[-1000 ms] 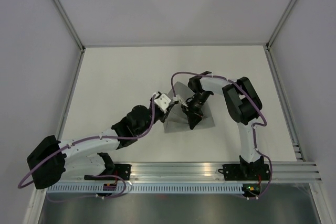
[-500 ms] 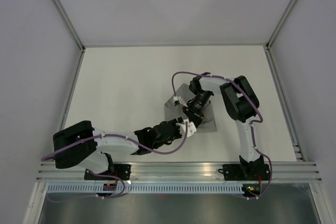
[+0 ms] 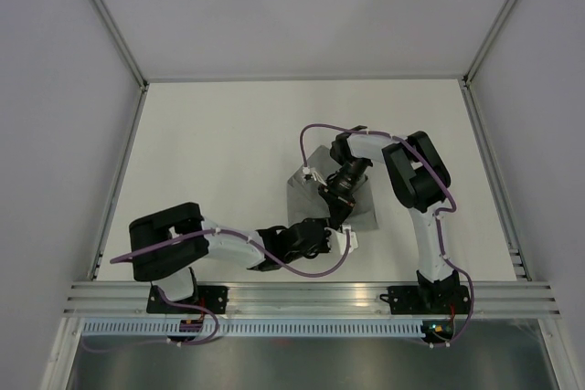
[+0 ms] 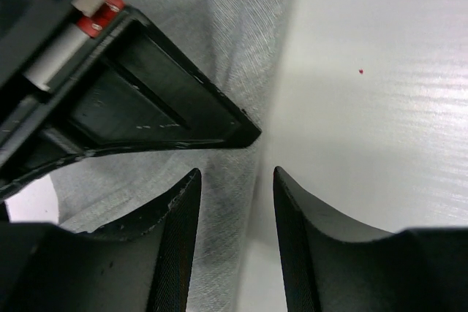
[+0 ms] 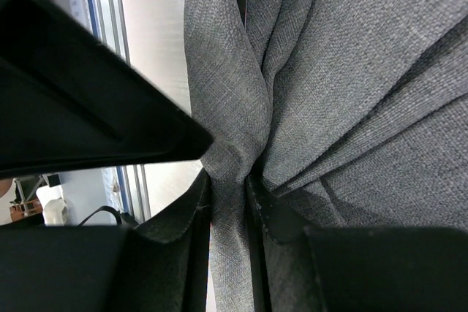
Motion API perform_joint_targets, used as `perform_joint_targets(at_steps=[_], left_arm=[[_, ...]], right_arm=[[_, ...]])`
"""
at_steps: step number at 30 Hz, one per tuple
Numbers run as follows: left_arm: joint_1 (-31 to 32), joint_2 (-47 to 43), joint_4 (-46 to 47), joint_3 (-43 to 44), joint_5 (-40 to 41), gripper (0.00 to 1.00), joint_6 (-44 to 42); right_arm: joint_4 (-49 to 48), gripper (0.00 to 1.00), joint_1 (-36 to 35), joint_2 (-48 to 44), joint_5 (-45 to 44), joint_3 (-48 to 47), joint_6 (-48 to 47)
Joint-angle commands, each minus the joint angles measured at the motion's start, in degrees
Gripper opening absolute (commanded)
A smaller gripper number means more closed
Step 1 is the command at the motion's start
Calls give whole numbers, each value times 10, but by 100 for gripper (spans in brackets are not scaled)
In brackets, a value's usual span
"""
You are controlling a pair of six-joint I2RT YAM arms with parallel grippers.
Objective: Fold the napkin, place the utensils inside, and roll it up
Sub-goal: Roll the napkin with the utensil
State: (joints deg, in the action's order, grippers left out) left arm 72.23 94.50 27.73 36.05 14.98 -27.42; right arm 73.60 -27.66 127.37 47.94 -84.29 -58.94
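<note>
Comparing with a second before, we saw that the left gripper (image 3: 345, 242) had swung from the napkin's far-left corner round to its near edge, the arm folding back toward its base. Its fingers (image 4: 175, 224) stood apart over the grey napkin (image 3: 303, 196), gripping nothing. The right gripper (image 3: 339, 209) had barely shifted and kept a bunched fold of the cloth pinched between its fingers. The napkin lay rumpled right of centre on the white table (image 3: 219, 143), enclosed by pale walls (image 3: 55, 89), with an aluminium rail (image 3: 311, 297) along the near edge.
</note>
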Motion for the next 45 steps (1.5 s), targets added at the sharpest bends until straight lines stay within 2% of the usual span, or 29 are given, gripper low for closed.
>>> perform_joint_targets(at_steps=[1, 7, 10, 14, 17, 19, 22, 23, 25, 29, 37, 45], left_arm=[[-2, 24, 27, 13, -16, 50, -26], [-27, 53, 47, 8, -24, 50, -11], [-35, 62, 34, 13, -45, 46, 1], [-39, 69, -1, 26, -67, 20, 18], [-44, 68, -34, 32, -89, 7, 39], [-52, 65, -61, 44, -122, 2, 64], [-65, 58, -94, 47, -169, 2, 87], [-69, 55, -98, 47, -182, 2, 95], [-81, 49, -108, 45, -211, 2, 114], [-97, 45, -121, 43, -255, 2, 150], [-132, 39, -95, 22, -326, 2, 208], [-187, 59, -31, -5, -438, 2, 322]], right_arm=[[-70, 11, 3, 40, -90, 10, -24], [-71, 10, 4, 42, -92, 10, -23], [-72, 10, 5, 42, -93, 11, -22], [-71, 10, 7, 42, -92, 9, -23], [-69, 11, 7, 40, -89, 6, -23], [-65, 11, 7, 40, -86, 3, -22], [-66, 22, 9, 30, -75, 1, -14], [-65, 29, 10, 19, -71, 1, -14], [-70, 37, 13, 4, -59, 1, -4], [-88, 50, 27, -58, -33, 0, 26], [-136, 56, 102, -150, 40, 3, 88], [-253, 56, 209, -286, 73, 118, 81]])
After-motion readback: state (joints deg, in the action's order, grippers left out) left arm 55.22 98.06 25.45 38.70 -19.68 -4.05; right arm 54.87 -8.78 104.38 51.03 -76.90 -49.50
